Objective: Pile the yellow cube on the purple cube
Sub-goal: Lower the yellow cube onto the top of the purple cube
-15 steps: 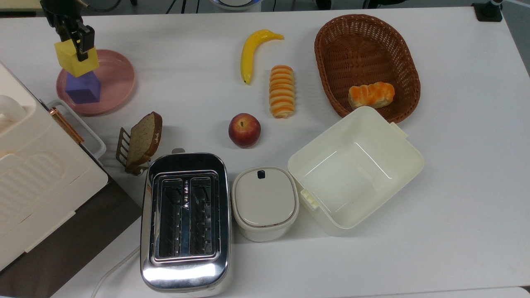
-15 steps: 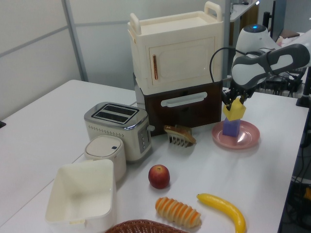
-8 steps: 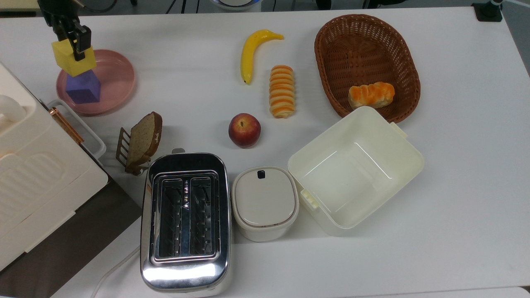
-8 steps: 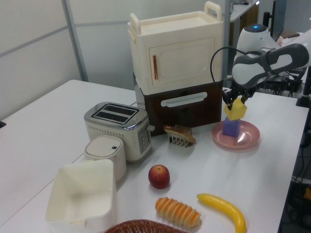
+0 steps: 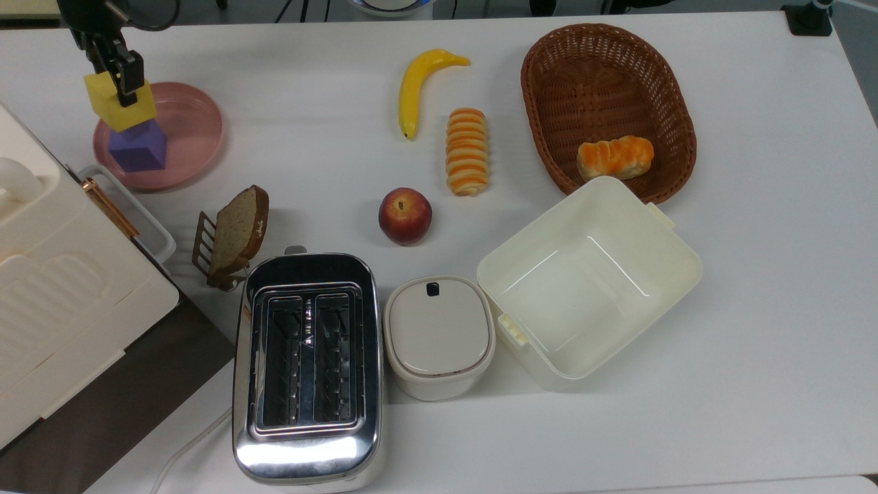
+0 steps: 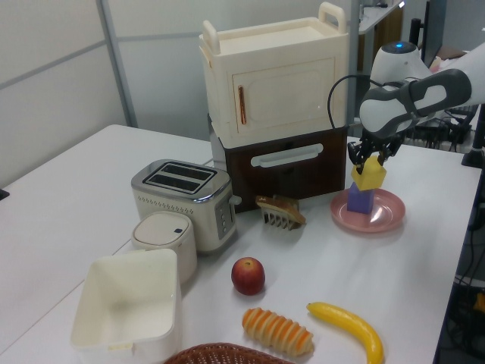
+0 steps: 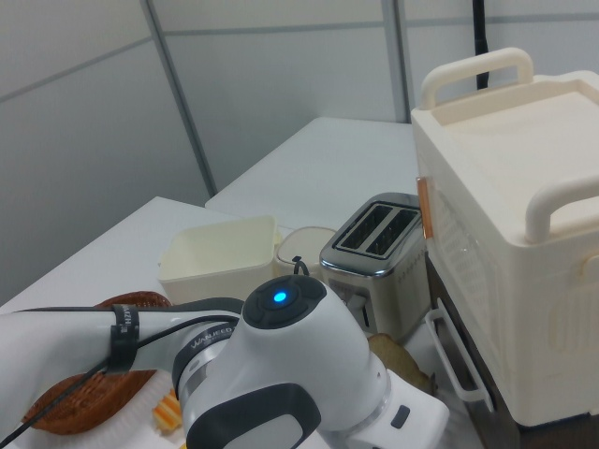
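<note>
A black band [image 7: 124,339] on the arm bears small, possibly unreadable white lettering.

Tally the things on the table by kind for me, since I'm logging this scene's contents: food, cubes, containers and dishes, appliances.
Food: 5 (banana, apple, striped roll, bun in the basket, bread slice)
Cubes: 2 (yellow cube, purple cube)
Containers and dishes: 4 (basket, open box, lidded container, pink plate)
Appliances: 1 (toaster)
Total: 12

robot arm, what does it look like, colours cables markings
The arm has glossy white rounded shells with dark grey joint bands. A round blue light glows on one joint cap. Black cables loop along it, strapped with a black lettered band. The tool is black.
</note>
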{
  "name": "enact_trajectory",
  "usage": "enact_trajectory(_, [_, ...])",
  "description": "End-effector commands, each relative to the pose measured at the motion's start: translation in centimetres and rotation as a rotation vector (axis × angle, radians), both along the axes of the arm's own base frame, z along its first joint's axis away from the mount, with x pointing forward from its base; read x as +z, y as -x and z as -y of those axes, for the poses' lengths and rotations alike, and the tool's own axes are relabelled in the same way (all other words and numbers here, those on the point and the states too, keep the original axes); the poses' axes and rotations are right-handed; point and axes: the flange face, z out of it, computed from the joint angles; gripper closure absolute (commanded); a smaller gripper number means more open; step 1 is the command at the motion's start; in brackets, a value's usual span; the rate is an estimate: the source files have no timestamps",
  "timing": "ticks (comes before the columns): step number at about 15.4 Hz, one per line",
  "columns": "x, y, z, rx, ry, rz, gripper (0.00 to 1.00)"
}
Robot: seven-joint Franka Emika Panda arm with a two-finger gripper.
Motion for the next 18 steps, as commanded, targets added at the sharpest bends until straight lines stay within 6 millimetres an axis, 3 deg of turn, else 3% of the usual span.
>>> enact_trajectory(1, [0.0,-0.6,0.5,0.004,0.007,0.014,0.98])
enact_trajectory(4, [-0.2,-0.9,0.6,0.006,0.012,0.006,0.98])
enact_trajectory(8, [2.5,-2.2,0.2,0.054,-0.039,-0.131,1.0])
enact_trajectory(18, [1.5,-2.4,0.7,0.046,-0.046,-0.142,1.0])
